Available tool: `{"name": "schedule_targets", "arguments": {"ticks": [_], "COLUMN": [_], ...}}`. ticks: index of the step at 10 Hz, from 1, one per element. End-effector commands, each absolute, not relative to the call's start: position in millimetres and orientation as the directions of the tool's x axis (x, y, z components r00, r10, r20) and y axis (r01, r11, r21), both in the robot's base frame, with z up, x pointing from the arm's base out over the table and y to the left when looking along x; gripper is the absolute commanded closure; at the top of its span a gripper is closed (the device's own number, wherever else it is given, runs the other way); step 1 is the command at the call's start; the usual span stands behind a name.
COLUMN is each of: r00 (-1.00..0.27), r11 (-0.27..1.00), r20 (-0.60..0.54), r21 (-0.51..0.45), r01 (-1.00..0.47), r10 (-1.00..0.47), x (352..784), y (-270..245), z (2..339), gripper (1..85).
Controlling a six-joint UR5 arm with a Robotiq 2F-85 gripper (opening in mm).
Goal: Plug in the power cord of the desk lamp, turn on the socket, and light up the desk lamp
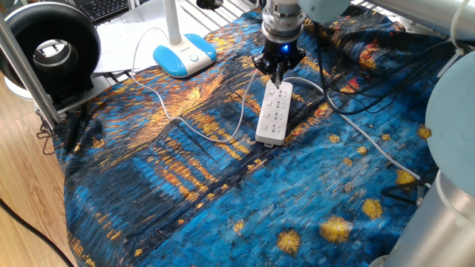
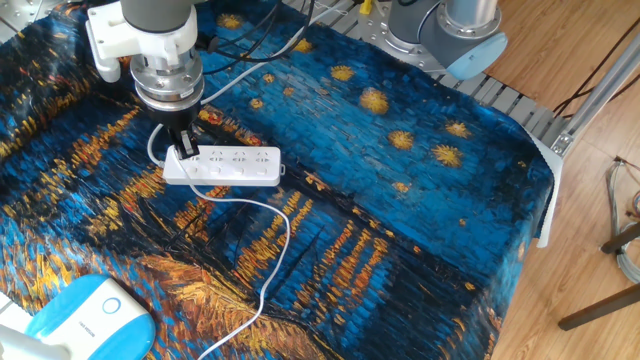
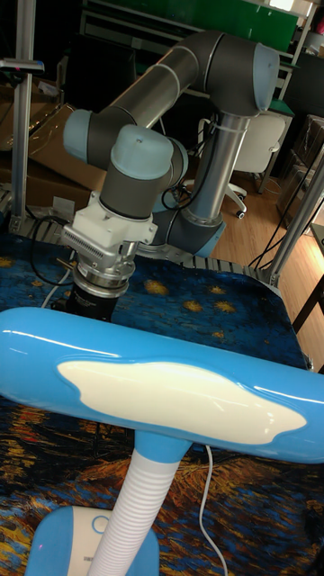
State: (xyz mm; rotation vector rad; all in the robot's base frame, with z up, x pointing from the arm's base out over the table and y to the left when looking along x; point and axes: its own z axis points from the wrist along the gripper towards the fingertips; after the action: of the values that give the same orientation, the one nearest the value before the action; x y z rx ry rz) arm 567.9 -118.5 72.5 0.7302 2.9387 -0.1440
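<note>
Fingers (image 1: 277,73) clenched over socket (image 1: 274,112) on starry blue cloth (image 1: 185,170), wood floor (image 2: 590,250)

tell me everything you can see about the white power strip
The socket is a long white plastic power strip lying flat on the blue painted cloth, with a row of outlets on top. A thick white cable leaves one end. The gripper stands over that end, and the power cord loops away from its side.
</note>
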Motion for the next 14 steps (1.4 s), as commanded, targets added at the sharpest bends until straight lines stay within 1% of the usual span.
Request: {"name": "schedule_targets", "arguments": {"ticks": [1, 3, 4, 5, 6, 7, 8, 9, 10, 11, 12, 13, 14], "r00": [-0.884, -0.895, -0.917, -0.967, -0.984, -0.943, -0.865, -0.779, -0.712, -0.618, -0.565, -0.543, -0.515], "r11": [0.887, 0.897, 0.92, 0.97, 0.996, 0.965, 0.893, 0.806, 0.722, 0.611, 0.558, 0.542, 0.516], "r20": [-0.117, -0.12, -0.128, -0.136, -0.176, -0.21, -0.221, -0.208, -0.12, 0.027, 0.032, -0.004, -0.034], "r21": [-0.042, -0.06, -0.057, -0.083, -0.093, -0.099, -0.115, -0.13, -0.084, -0.113, -0.111, -0.045, -0.033], "r01": [0.46, 0.439, 0.388, 0.229, -0.019, -0.242, -0.435, -0.577, -0.687, -0.783, -0.822, -0.839, -0.856], "r10": [0.453, 0.43, 0.379, 0.217, -0.035, -0.258, -0.45, -0.591, -0.691, -0.786, -0.825, -0.84, -0.856], "x": [567.7, 566.8, 569.3, 570.4, 580.7, 587.8, 591.6, 592.8, 565.2, 540.4, 537.8, 526.0, 523.0], "y": [-112.5, -116.6, -116.4, -124.1, -123.2, -106.5, -89.8, -80.8, -77.5, -105.2, -102.6, -84.6, -81.8], "z": [74.1, 74.3, 75.0, 79.4, 87.4, 93.9, 97.9, 99.1, 95.1, 96.5, 97.3, 94.2, 89.0], "gripper": [84.3, 84.3, 84.3, 84.3, 84.3, 84.3, 84.3, 84.3, 84.3, 84.3, 84.3, 84.3, 84.3]}}
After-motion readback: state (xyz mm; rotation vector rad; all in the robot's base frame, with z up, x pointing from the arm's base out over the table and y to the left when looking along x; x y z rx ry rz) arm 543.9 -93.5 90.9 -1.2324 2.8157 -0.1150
